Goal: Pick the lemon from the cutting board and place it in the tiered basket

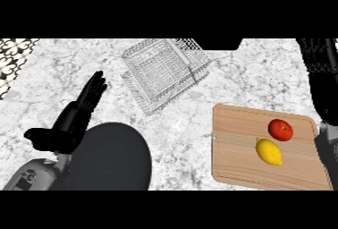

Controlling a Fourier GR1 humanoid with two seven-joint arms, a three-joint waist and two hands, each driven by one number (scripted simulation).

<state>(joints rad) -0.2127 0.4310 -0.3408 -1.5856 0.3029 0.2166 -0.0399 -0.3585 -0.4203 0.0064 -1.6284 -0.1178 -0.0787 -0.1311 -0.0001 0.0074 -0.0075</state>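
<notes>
A yellow lemon [268,151] lies on the wooden cutting board [236,162] at the lower right, just below a red tomato [280,129]. The wire tiered basket [165,71] stands at the top middle of the counter, tilted in this view. My right hand [321,67] is raised along the right edge, beside the board's right side, holding nothing. At the left, my left hand [78,112] rests open with its fingers pointing toward the basket's left side, well apart from it.
A round black plate [112,159] sits at the lower left beside my left forearm. A dark object [221,44] shows at the top edge behind the basket. Bare marble counter [185,129] lies between the board, basket and plate.
</notes>
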